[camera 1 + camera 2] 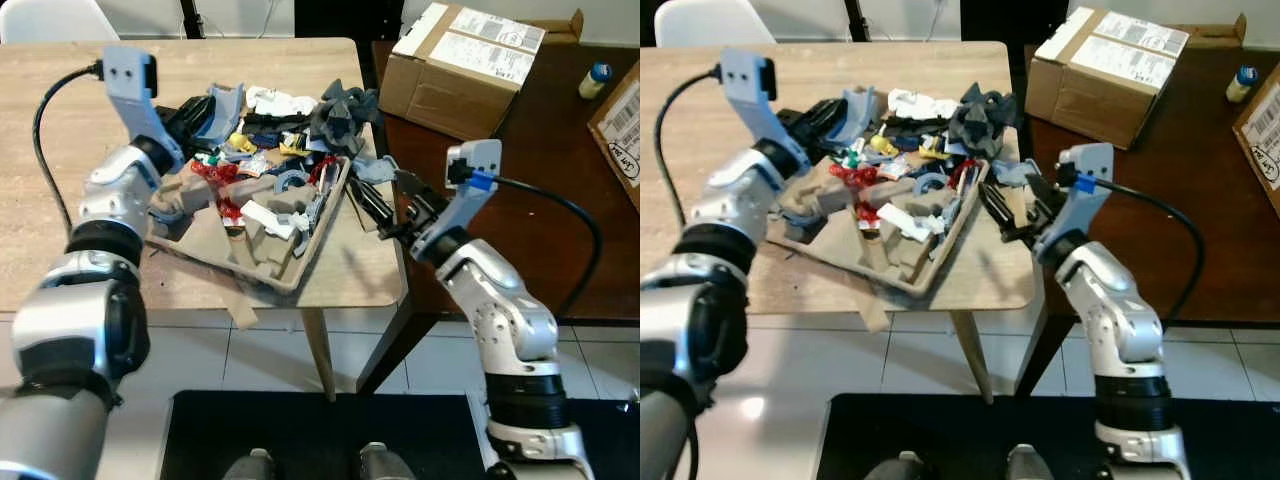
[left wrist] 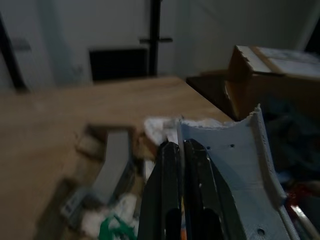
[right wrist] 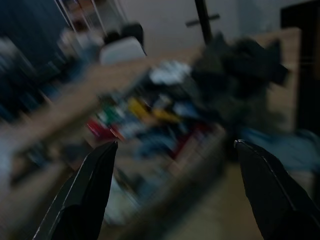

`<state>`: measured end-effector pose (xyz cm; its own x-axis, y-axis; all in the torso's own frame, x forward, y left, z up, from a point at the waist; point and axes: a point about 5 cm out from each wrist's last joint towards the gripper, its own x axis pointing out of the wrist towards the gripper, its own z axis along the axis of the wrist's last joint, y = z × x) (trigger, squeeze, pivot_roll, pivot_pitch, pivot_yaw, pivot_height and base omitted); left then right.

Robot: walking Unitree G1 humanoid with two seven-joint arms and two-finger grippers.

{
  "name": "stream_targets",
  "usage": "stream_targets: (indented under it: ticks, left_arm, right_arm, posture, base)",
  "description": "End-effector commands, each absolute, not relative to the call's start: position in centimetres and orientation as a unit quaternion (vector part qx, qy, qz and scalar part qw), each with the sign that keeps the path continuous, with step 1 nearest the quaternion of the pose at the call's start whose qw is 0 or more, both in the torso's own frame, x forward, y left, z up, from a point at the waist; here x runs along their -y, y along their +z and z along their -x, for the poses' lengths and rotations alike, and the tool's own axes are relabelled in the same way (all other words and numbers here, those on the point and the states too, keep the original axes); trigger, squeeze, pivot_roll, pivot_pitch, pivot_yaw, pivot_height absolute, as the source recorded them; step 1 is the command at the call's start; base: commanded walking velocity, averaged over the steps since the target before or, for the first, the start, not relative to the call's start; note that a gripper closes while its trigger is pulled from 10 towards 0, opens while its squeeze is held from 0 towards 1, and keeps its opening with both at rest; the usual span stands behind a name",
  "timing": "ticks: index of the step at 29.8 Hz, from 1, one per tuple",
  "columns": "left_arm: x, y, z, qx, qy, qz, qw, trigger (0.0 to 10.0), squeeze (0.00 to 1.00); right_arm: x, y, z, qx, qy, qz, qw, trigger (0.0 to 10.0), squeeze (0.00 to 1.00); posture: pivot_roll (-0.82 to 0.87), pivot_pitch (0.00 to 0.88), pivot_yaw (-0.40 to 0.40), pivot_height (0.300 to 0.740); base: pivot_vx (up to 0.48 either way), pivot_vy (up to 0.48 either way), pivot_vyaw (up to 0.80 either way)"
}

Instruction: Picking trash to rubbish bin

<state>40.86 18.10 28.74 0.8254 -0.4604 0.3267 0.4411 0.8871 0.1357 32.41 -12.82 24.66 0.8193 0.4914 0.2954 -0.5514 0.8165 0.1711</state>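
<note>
The left gripper [image 2: 181,150] has its jaws pressed together on a grey plastic piece [image 2: 235,165]. The right gripper [image 3: 175,150] has jaws spread, with the trash tray [image 1: 300,262] just ahead.

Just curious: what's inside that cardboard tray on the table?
The tray holds mixed trash: cardboard bits, white scraps, red and yellow pieces, dark wrappers. Whatever lies beneath the heap is covered.
</note>
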Motion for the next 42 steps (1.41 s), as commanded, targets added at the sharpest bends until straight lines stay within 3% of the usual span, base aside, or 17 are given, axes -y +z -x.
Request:
stream_targets:
  ticks: [1,4,5,6,7,16,17,18,23,24,25,26,27,42]
  left_arm:
    - [-16.6,27.4,-40.7,0.177,-0.232,-0.083,0.953,0.0,0.0]
    - [-15.2,27.0,-40.6,0.191,-0.227,-0.093,0.951,0.0,0.0]
    - [-14.6,27.0,-40.6,0.196,-0.231,-0.089,0.949,0.0,0.0]
    - [-14.6,27.0,-40.6,0.196,-0.231,-0.089,0.949,0.0,0.0]
    - [-14.0,27.0,-40.5,0.202,-0.238,-0.085,0.946,0.0,0.0]
    - [-11.4,27.9,-39.8,0.248,-0.265,-0.059,0.93,0.0,0.0]
    - [-10.9,28.0,-39.5,0.257,-0.278,-0.053,0.924,0.0,0.0]
    - [-10.5,28.0,-39.3,0.265,-0.289,-0.05,0.919,0.0,0.0]
    - [-9.7,28.0,-38.7,0.277,-0.317,-0.037,0.906,0.0,0.0]
    - [-9.2,27.9,-38.2,0.284,-0.346,-0.031,0.894,0.0,0.0]
    - [-9.0,27.9,-38.0,0.284,-0.355,-0.029,0.89,0.0,0.0]
    - [-9.0,27.9,-38.0,0.284,-0.355,-0.029,0.89,0.0,0.0]
    - [-8.9,27.7,-37.9,0.283,-0.363,-0.031,0.887,0.0,0.0]
    - [-9.1,26.7,-37.2,0.269,-0.393,-0.049,0.878,0.0,0.0]
  right_arm:
    - [11.6,25.2,-32.2,0.124,0.296,-0.145,0.936,10.0,1.0]
    - [10.5,25.6,-32.3,0.125,0.304,-0.166,0.93,10.0,1.0]
    - [10.1,25.7,-32.3,0.125,0.308,-0.175,0.927,10.0,0.35]
    - [10.1,25.7,-32.3,0.125,0.308,-0.175,0.927,10.0,0.35]
    - [9.7,25.8,-32.3,0.124,0.311,-0.182,0.925,10.0,0.0]
    - [8.4,25.9,-32.5,0.115,0.319,-0.192,0.921,10.0,0.0]
    - [8.4,25.9,-32.6,0.113,0.318,-0.198,0.92,10.0,0.41]
    - [8.4,25.8,-32.7,0.11,0.316,-0.202,0.92,10.0,1.0]
    - [8.5,25.7,-32.7,0.106,0.315,-0.201,0.921,10.0,1.0]
    - [8.5,25.4,-32.8,0.105,0.304,-0.166,0.932,10.0,0.93]
    - [8.5,25.3,-32.9,0.106,0.301,-0.151,0.936,10.0,0.31]
    - [8.5,25.3,-32.9,0.106,0.301,-0.151,0.936,10.0,0.31]
    - [8.5,25.2,-32.9,0.106,0.299,-0.145,0.937,10.0,0.0]
    - [9.8,26.3,-33.5,0.133,0.262,-0.209,0.933,10.0,0.0]
  posture:
    - [0.07,0.205,0.019,0.74]
    - [0.07,0.205,0.019,0.74]
    - [0.07,0.206,0.02,0.74]
    - [0.07,0.206,0.02,0.74]
    - [0.07,0.207,0.021,0.74]
    - [0.07,0.21,0.027,0.74]
    - [0.07,0.212,0.026,0.74]
    - [0.07,0.212,0.026,0.74]
    - [0.07,0.212,0.026,0.74]
    - [0.07,0.213,0.026,0.74]
    - [0.07,0.213,0.026,0.74]
    - [0.07,0.213,0.026,0.74]
    - [0.07,0.212,0.027,0.74]
    - [0.07,0.205,0.028,0.74]
  base:
    - [0.0,0.0,0.0]
    - [0.0,0.0,0.0]
    - [0.0,0.0,0.0]
    - [0.0,0.0,0.0]
    - [0.0,0.0,0.0]
    - [0.0,0.0,0.0]
    - [0.0,0.0,0.0]
    - [0.0,0.0,0.0]
    - [0.0,0.0,0.0]
    - [0.0,0.0,0.0]
    - [0.0,0.0,0.0]
    - [0.0,0.0,0.0]
    - [0.0,0.0,0.0]
    - [0.0,0.0,0.0]
